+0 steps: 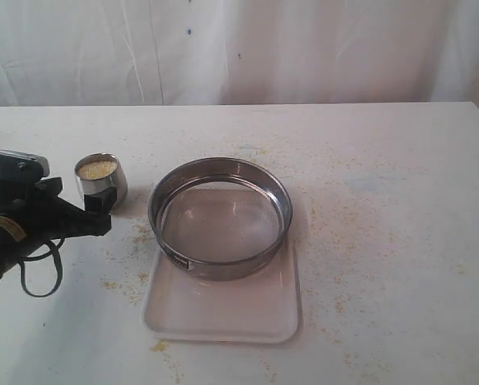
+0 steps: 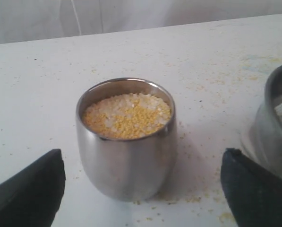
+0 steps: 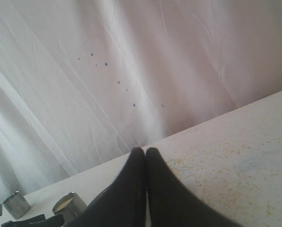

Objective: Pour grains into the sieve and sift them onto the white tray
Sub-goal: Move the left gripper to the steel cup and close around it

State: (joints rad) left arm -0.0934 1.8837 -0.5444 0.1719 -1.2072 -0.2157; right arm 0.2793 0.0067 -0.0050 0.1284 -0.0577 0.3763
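Grains (image 2: 127, 116) fill the small steel cup (image 2: 126, 165) almost to the brim, yellow-orange granules mixed with paler, coarser bits. In the exterior view you'll find the cup standing on the bench (image 1: 399, 241) at ten o'clock from the sieve (image 1: 223, 266), near it but apart. The sieve rests on the white tray (image 1: 223, 317), sitting at the tray's twelve o'clock end, and you can see the tray through its mesh. Your left tool (image 1: 101, 213) is at the cup's nine o'clock with its jaws spread wide. The cup stands just ahead of its fingertips, so it has hold of nothing. Your right tool (image 3: 145, 154) is closed tight, fingertips pressed together with nothing between them. Yellowish specks (image 1: 347, 220) dot the bench around the tray.
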